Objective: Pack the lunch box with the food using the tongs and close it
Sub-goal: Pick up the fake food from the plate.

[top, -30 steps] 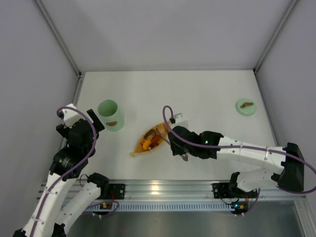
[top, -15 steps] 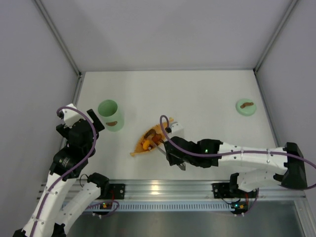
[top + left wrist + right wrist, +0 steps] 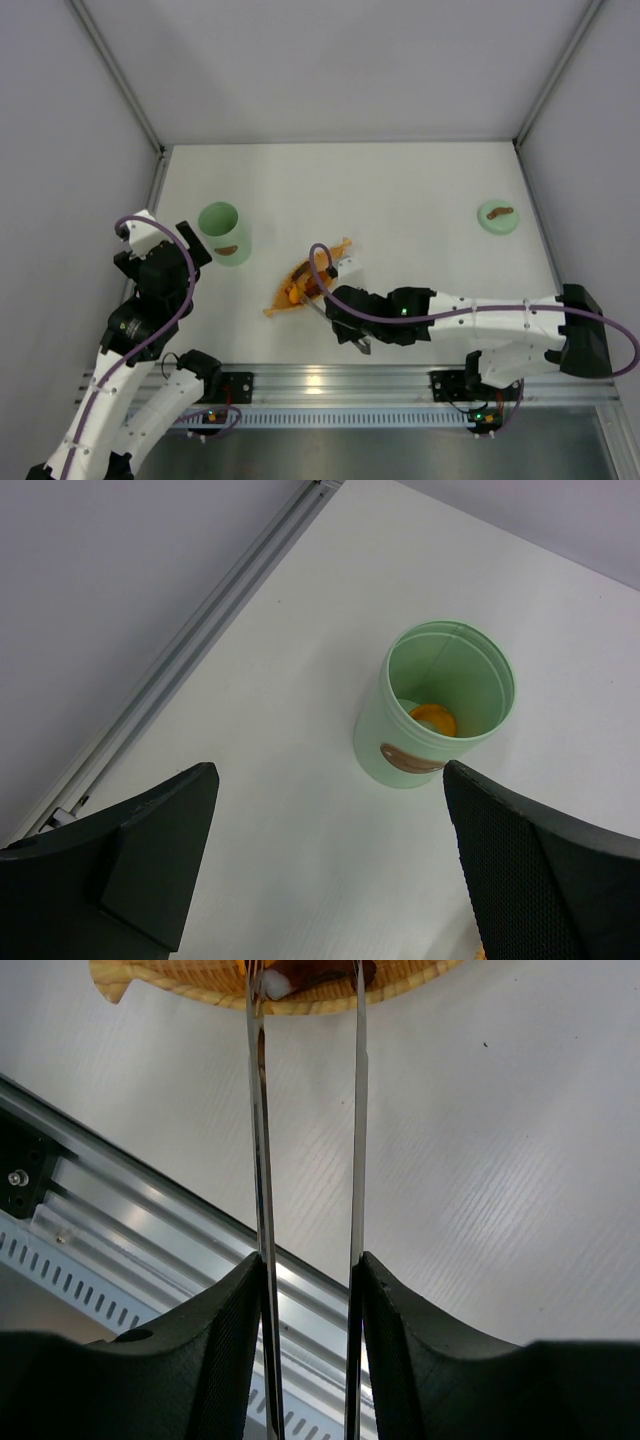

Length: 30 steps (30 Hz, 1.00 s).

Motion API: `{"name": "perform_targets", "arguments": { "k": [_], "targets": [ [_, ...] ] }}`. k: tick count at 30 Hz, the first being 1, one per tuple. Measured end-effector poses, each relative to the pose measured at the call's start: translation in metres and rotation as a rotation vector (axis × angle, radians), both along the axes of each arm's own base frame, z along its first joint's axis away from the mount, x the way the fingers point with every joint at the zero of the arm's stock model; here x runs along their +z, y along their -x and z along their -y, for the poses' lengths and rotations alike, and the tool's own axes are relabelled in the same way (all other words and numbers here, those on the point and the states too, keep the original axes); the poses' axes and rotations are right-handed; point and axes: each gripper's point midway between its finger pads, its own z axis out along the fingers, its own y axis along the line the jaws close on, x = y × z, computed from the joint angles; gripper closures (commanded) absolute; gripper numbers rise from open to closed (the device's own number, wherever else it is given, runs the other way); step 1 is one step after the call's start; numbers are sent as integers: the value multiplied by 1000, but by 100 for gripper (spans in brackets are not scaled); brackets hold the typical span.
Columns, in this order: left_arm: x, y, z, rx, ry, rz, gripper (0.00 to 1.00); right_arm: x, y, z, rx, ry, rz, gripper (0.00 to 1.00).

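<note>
The mint-green lunch box [image 3: 223, 233] stands open at the left, and in the left wrist view the lunch box [image 3: 435, 718] holds an orange food piece [image 3: 433, 720]. Its lid [image 3: 497, 216] lies at the far right. More food [image 3: 298, 288] lies on the orange leaf-shaped tray [image 3: 322, 262]. My right gripper [image 3: 345, 312] is shut on the tongs [image 3: 259, 1160]. Their two arms stand apart and reach the tray, either side of a white piece [image 3: 275, 985] and a dark piece [image 3: 320, 972]. My left gripper [image 3: 328, 780] hangs open and holds nothing, just near of the lunch box.
An aluminium rail [image 3: 330, 382] runs along the table's near edge, just on the near side of my right gripper. A metal strip [image 3: 190, 660] borders the table on the left, and grey walls close in the left, back and right sides.
My right arm has swung left and toward the near edge, carrying the tongs with it; their tips stay at the tray. The left arm and the lunch box have not moved.
</note>
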Motion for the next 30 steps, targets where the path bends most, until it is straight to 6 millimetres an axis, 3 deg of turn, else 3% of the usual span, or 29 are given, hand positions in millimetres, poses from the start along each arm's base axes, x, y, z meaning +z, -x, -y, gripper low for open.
{"name": "perform_targets", "arguments": {
  "k": [15, 30],
  "targets": [
    [0, 0, 0, 0, 0, 0, 1, 4, 5, -8, 16, -12, 1, 59],
    [0, 0, 0, 0, 0, 0, 1, -8, 5, -12, 15, 24, -11, 62]
  ]
}}
